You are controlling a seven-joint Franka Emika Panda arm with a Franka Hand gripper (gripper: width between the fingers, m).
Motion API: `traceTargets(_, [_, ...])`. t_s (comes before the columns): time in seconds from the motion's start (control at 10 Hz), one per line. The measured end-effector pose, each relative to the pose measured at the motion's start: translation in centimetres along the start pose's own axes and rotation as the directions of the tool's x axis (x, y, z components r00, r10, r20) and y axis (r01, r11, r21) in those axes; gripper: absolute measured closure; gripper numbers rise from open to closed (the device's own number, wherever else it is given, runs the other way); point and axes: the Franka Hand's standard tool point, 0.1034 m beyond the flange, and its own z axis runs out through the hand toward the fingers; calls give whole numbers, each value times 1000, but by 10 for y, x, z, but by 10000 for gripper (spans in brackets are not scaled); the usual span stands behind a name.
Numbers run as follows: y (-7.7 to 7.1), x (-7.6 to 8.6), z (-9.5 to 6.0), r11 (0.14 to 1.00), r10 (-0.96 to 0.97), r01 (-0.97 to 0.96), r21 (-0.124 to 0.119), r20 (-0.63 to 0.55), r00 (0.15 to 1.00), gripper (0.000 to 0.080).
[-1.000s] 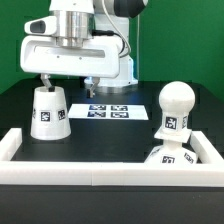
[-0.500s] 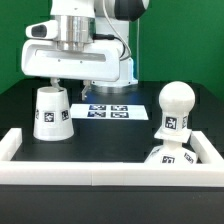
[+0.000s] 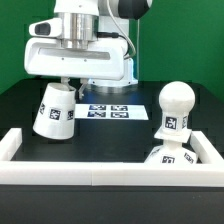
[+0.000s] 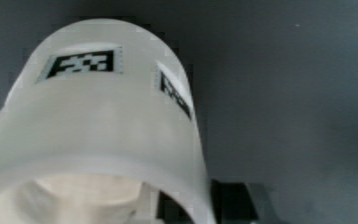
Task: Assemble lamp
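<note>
In the exterior view, the shade [image 3: 53, 111] is seen tilted off upright at about nine o'clock in the frame, its narrow top caught under the claw [image 3: 66, 84]. It is judged that the claw is closed on the shade's top rim, since the cone leans with its lower edge partly off the bench [image 3: 100, 140] — a pose it could not hold unaided. The step in hand is taken to be the pick-up of the shade. The bulb [image 3: 175, 108] stands on the base [image 3: 170, 154] at about four o'clock, well apart from the shade, so the bulb is judged already seated and the shade is the last part to be fitted. The next move calls for the shade to be lifted clear, brought level, carried towards four o'clock and lowered over the bulb. The marker board [image 3: 111, 109] lies flat between the two, near the centre; it is low and is not expected to obstruct a raised carry. The white border [image 3: 100, 172] runs along six o'clock and up both sides, and its right-hand arm lies close beside the base — a low approach there could be fouled.

In the wrist view, the shade [image 4: 114, 130] fills most of the frame, two tags showing on its wall. A dark finger [image 4: 234, 197] is seen just beside its open rim. The bulb and base are not in this view.
</note>
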Motion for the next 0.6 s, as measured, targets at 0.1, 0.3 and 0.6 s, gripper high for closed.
traceTargets(0.1, [-12, 4, -6, 1000, -3, 2, 14, 10, 1000, 755])
traceTargets(0.3, [-41, 8, -21, 999, 17, -18, 43, 24, 1000, 755])
traceTargets(0.6, [-87, 40, -66, 994, 15, -13, 106, -17, 1000, 755])
